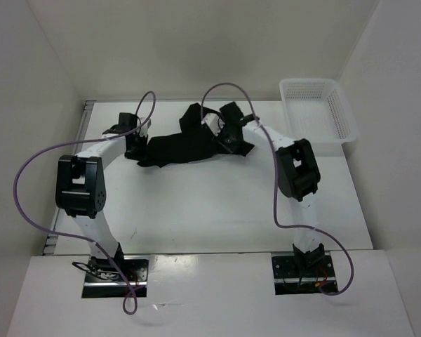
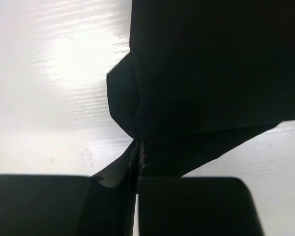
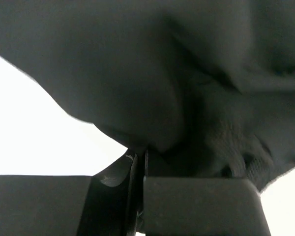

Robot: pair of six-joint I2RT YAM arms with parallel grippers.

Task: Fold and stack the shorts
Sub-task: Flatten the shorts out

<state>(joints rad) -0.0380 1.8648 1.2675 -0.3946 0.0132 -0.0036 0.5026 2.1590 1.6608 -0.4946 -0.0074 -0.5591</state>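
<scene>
The black shorts (image 1: 182, 146) lie crumpled at the far middle of the white table, stretched between my two grippers. My left gripper (image 1: 135, 146) is shut on their left edge; in the left wrist view the fabric (image 2: 206, 73) runs up from between the closed fingers (image 2: 137, 167). My right gripper (image 1: 226, 135) is shut on their right end, with cloth bunched up behind it. In the right wrist view the dark fabric (image 3: 152, 73) fills most of the frame above the closed gripper (image 3: 141, 157). The pale logo is hidden.
A white mesh basket (image 1: 317, 111) stands at the far right corner of the table (image 1: 210, 210). White walls enclose the table at the back and both sides. Purple cables loop over both arms.
</scene>
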